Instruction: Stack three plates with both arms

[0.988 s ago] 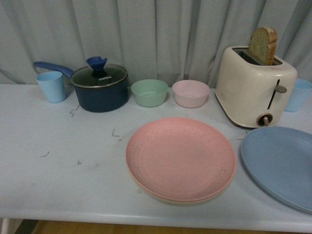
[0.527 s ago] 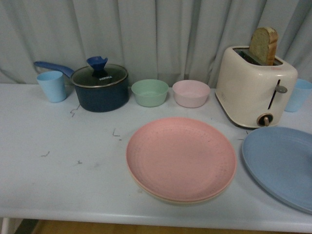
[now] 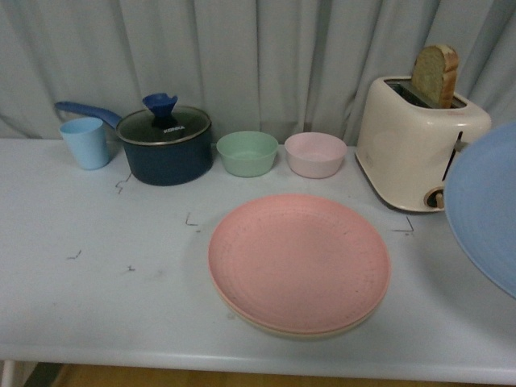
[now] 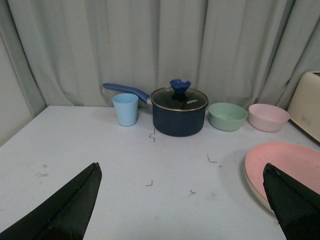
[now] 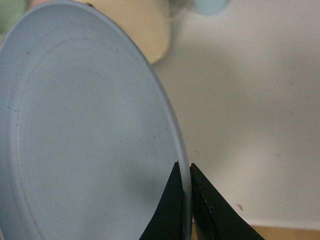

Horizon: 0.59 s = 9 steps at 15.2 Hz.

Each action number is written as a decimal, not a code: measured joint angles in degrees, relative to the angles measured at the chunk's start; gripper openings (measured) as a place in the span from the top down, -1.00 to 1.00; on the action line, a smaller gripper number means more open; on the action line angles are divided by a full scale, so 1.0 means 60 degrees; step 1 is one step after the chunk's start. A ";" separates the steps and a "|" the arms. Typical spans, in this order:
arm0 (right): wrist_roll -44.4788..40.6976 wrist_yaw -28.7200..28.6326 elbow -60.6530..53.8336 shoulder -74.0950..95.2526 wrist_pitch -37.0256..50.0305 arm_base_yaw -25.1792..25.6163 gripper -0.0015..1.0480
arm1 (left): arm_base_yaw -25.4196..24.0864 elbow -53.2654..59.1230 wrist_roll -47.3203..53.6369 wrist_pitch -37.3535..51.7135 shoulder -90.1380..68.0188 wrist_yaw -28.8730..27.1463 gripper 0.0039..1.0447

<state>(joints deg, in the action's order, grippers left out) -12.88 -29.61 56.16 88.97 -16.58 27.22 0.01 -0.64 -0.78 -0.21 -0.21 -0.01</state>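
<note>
Light blue plate point(image 3: 488, 210) hangs in the air on the right, pinched by its edge

The right gripper point(image 5: 184, 169) has its jaws clamped on the thin rim, and the plate sits tilted in front of the toaster point(image 3: 411, 145), clear of the bench point(image 3: 97, 306). It looks stiff, matte and fairly light, but it's wide, so I'd guess a one-edge pinch lets it sag or swing, and the rim is probably the only place worth grabbing. The pink plate point(image 3: 298, 262) lies on the beige plate point(image 3: 274, 329) at the near middle of the bench, with just a sliver of beige showing underneath. The left gripper point(image 4: 181, 167) hovers over the left side of the bench with its jaws wide apart, holding nothing.
</note>
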 joint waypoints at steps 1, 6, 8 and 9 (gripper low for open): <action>0.0106 -0.0076 0.0000 -0.0113 0.0044 -0.0146 0.94 | 0.0000 -0.0004 0.0000 0.0000 0.0000 0.0004 -0.88; 0.0918 -0.0222 -0.0007 -0.0262 0.0601 -0.1341 0.94 | 0.0000 0.0000 0.0000 0.0000 0.0000 0.0004 -0.88; 0.1202 -0.0197 -0.0011 -0.0138 0.0867 -0.1749 0.94 | 0.0000 0.0000 0.0000 0.0000 0.0000 0.0004 -0.88; 0.1326 -0.0157 -0.0011 -0.0055 0.1009 -0.1953 0.94 | 0.0000 0.0000 0.0000 0.0000 0.0000 0.0004 -0.88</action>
<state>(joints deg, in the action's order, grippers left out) -4.93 -30.55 56.10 88.64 -10.52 15.51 0.01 -0.64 -0.78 -0.21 -0.21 0.01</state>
